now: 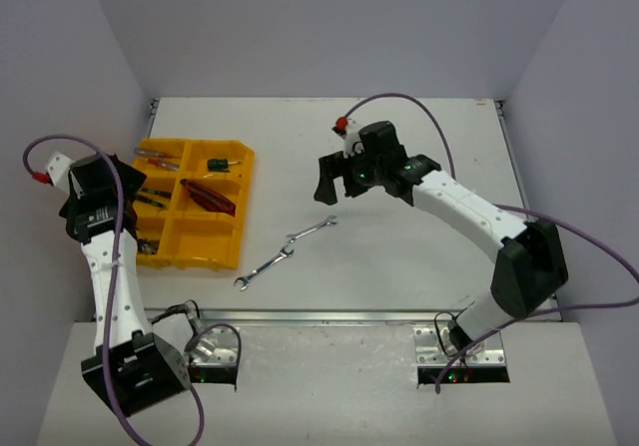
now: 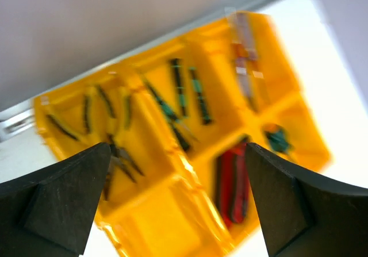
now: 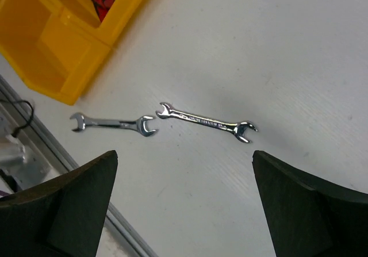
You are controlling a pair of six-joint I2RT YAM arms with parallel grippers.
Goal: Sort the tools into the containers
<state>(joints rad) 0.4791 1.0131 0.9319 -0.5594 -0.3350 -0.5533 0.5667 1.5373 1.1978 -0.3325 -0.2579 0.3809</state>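
the left gripper [image 2: 178, 153] hangs over the yellow organiser tray [image 1: 205, 238] on the 9 o'clock side of the table [image 1: 419, 276]. its black fingers [image 2: 57, 202] are spread wide apart, holding nothing and touching nothing, with only the tray showing below the gap. the wrist view is blurred, but the tray's compartments can be made out: yellow-black pliers [image 2: 109, 130] in the one toward 9 o'clock, dark screwdrivers [image 2: 187, 93] in the next, red-handled screwdrivers [image 2: 246, 61] toward 1 o'clock, a green-handled screwdriver [image 2: 277, 139] at 3 o'clock and red pliers [image 2: 233, 182] toward 5 o'clock. two silver wrenches lie loose on the table at the tray's 4 o'clock, outside any compartment. the longer wrench [image 1: 263, 268] is nearer the tray's corner, and the shorter wrench [image 1: 312, 230] is at its 2 o'clock. they lie almost end to end, and a small gap between their heads shows in the right wrist view. the right gripper [image 3: 184, 153] hovers above the table at 1 o'clock of the wrenches. its fingers [image 3: 313, 208] are fully parted and empty, clear of both wrenches.
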